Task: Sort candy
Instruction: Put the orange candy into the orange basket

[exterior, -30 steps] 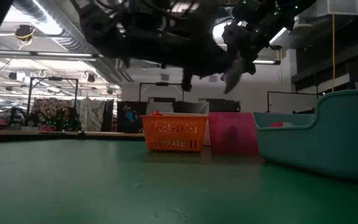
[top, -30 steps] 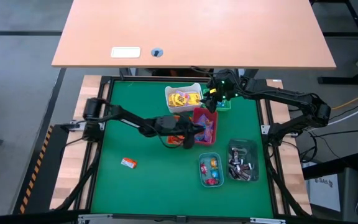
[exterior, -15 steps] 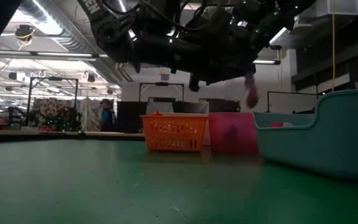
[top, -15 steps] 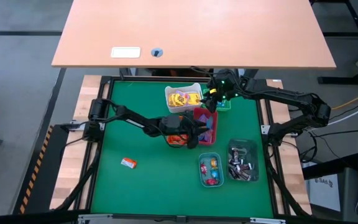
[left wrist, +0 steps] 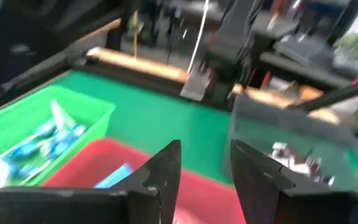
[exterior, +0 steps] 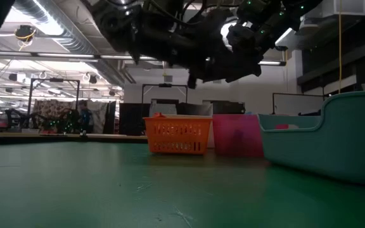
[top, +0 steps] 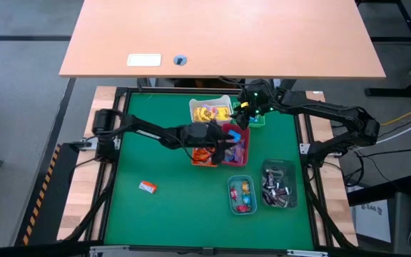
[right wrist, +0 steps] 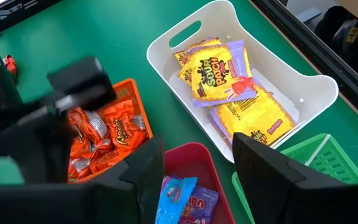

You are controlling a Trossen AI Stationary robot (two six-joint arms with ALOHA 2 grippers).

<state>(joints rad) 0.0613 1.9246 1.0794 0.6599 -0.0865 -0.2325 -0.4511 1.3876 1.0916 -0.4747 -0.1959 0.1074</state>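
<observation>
Above the red bin [top: 236,145], my left tool [top: 226,143] hangs with its jaws parted and nothing between them; the left wrist view shows the two dark fingers [left wrist: 160,174] apart over the bin's red floor, where a blue-wrapped sweet [left wrist: 112,177] lies just below them. I judge the tool sits there because this bin takes the blue and purple packets, and the open jaws suit a drop already made.

My right tool [top: 245,112] waits half open and empty over the back of the table [top: 170,207], between the white bin [top: 209,112] and the green bin [top: 255,118]. Its wrist camera looks down on yellow packets [right wrist: 219,71] in the white bin and orange packets [right wrist: 107,127] in the orange bin [top: 204,154].

The candy is grouped by colour so each bin holds one kind: two clear bins [top: 280,184] near the front right hold mixed small sweets and dark brown ones. One orange sweet [top: 147,187] lies loose on the green mat, well apart from my left tool, toward the front left, and looks the likeliest next pick.
</observation>
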